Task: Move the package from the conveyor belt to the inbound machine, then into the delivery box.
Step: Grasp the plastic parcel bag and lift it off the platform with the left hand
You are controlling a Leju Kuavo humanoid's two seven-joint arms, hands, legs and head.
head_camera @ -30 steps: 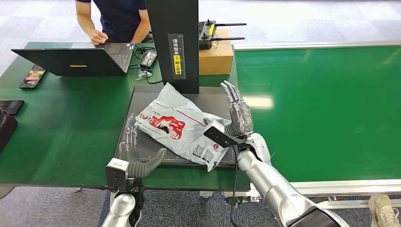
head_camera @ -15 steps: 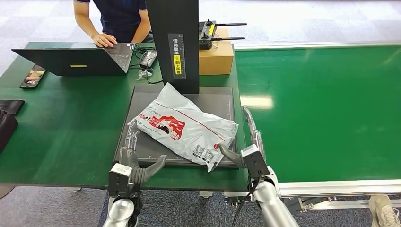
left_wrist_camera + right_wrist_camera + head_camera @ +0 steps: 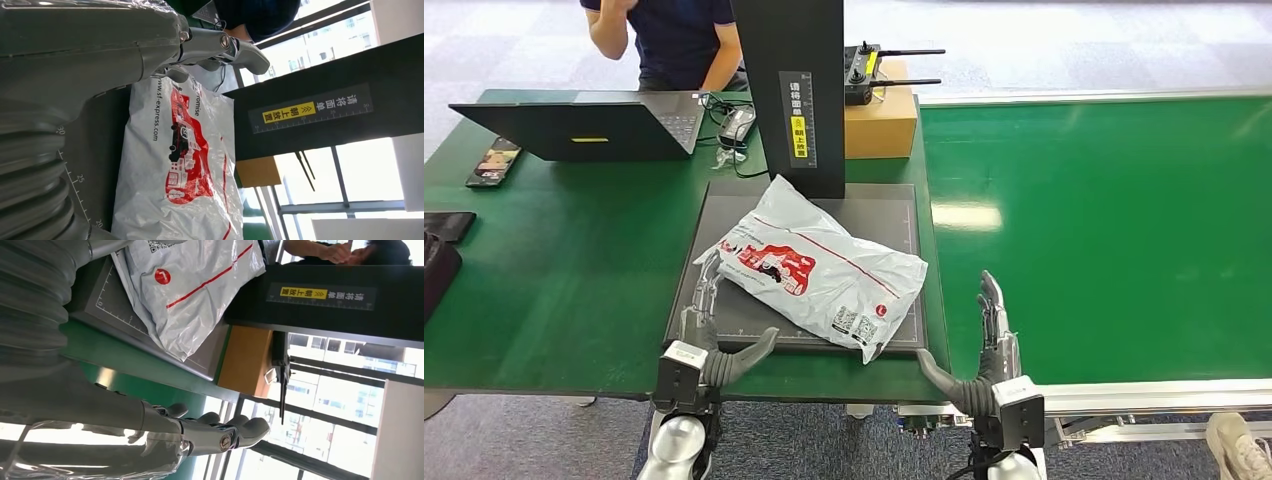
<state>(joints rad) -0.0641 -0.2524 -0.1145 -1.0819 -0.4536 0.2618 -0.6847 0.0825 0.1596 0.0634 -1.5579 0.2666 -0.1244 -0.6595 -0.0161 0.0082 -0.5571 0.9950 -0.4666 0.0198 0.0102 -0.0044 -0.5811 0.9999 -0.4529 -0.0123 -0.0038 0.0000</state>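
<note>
The white courier package (image 3: pixel 816 265) with red print lies flat on the dark scanning platform (image 3: pixel 893 205) of the inbound machine, just in front of its black upright column (image 3: pixel 792 90). The left hand (image 3: pixel 705 325) rests at the platform's near left edge, fingers straight and apart, beside the package's left end and holding nothing. The right hand (image 3: pixel 989 345) stands open over the green conveyor belt (image 3: pixel 1114 230), to the right of the platform and apart from the package, empty.

The person (image 3: pixel 674 35) behind the far edge of the table (image 3: pixel 554 260) was cut off by the top edge. The package (image 3: pixel 819 265) hid part of the scale marks of the inbound machine (image 3: pixel 724 215); its label print was too small to read
</note>
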